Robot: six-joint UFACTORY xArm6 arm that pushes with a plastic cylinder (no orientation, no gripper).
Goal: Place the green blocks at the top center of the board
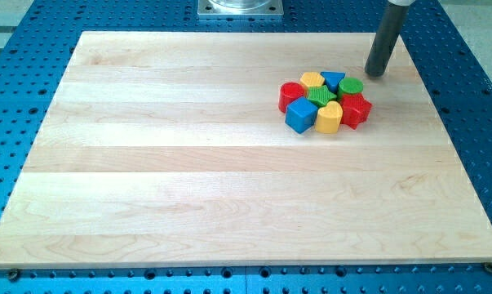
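Dark rod upright at far right of the bench point(148, 204), my tip point(375, 74) down on the wood just right of and beyond the cluster, close to the green cylinder point(351, 86) but apart from it. No fingers fitted, so no open or closed state to tell.

Eight blocks packed together right of centre: green star-shaped block point(321, 96) in the middle, yellow block point(312, 80), blue triangular block point(333, 80), red cylinder point(291, 93), blue cube point(300, 115), yellow block nearest point(328, 118), red block point(356, 109).
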